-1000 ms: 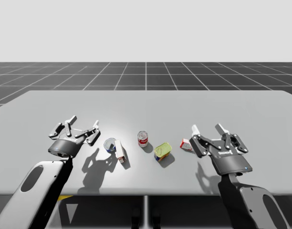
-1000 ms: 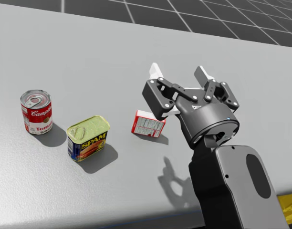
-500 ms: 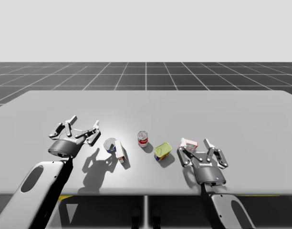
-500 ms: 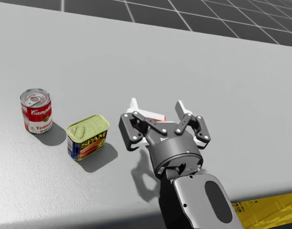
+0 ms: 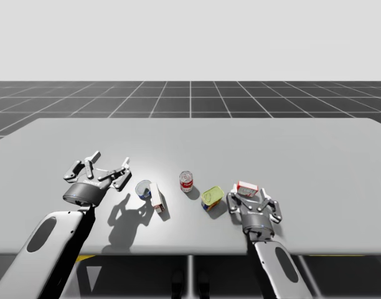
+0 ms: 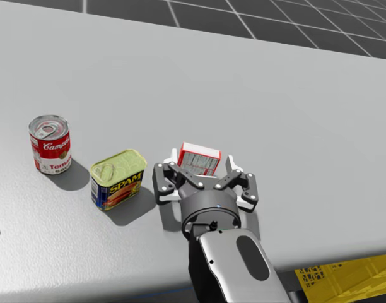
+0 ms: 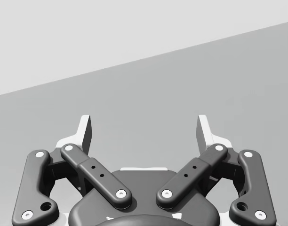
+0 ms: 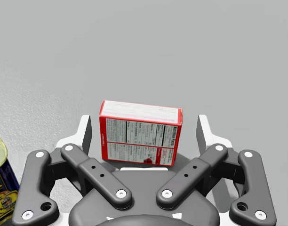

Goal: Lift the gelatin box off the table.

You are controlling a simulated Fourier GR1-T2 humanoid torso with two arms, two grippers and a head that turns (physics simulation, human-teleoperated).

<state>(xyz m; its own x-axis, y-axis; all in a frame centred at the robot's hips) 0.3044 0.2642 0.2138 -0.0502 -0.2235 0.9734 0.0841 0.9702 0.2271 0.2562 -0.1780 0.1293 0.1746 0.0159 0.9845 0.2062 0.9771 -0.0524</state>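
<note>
Grey table [image 5: 315, 143] ahead carries the gelatin box [image 8: 140, 133] near its front edge, right of the middle, just beside a rectangular tin [image 6: 117, 180]. My right gripper [image 8: 144, 127] straddles the box, fingers spread with a gap on each of its 2 sides; the approach looks done. Next comes a square pinch, then a straight lift. My left gripper [image 7: 144, 129] hangs released toward the front left corner.

The high view overlooks the whole table [image 5: 190, 143]; head and right wrist views share the red box [image 6: 199, 159] close up.
</note>
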